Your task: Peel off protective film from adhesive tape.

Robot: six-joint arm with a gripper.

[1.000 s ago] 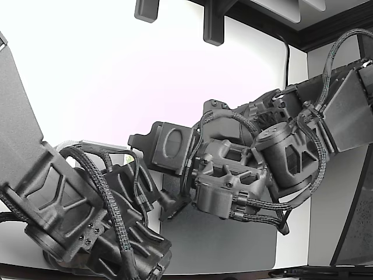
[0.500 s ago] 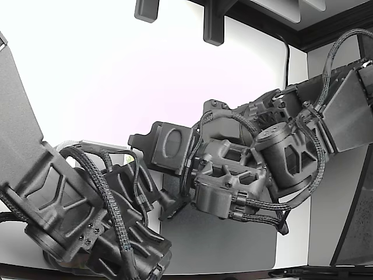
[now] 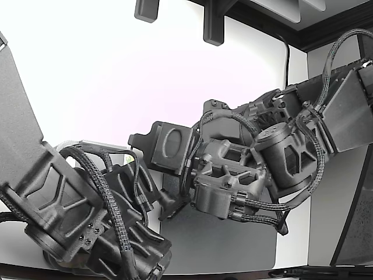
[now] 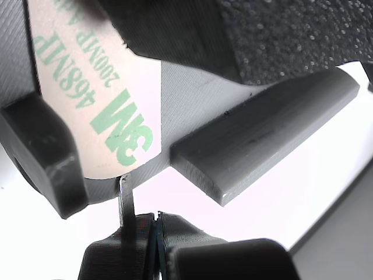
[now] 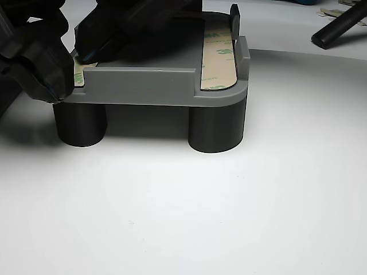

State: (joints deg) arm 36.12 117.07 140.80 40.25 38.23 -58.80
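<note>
1. The pincer (image 4: 156, 230) has its tips pressed together, with a thin blade on one finger reaching to the edge of a tape strip.
2. That strip, 3M adhesive tape (image 4: 99, 111) with green print, lies flat on a grey fixture (image 5: 143, 86).
3. The fixture stands on dark round legs (image 5: 217, 126) on the white worktop (image 5: 183, 212).
4. A second taped strip (image 5: 218, 57) lies along the fixture's far side in the other view.
5. In the exterior view, two black arms (image 3: 233, 169) crowd together over a grey mat (image 3: 233, 239).
</note>
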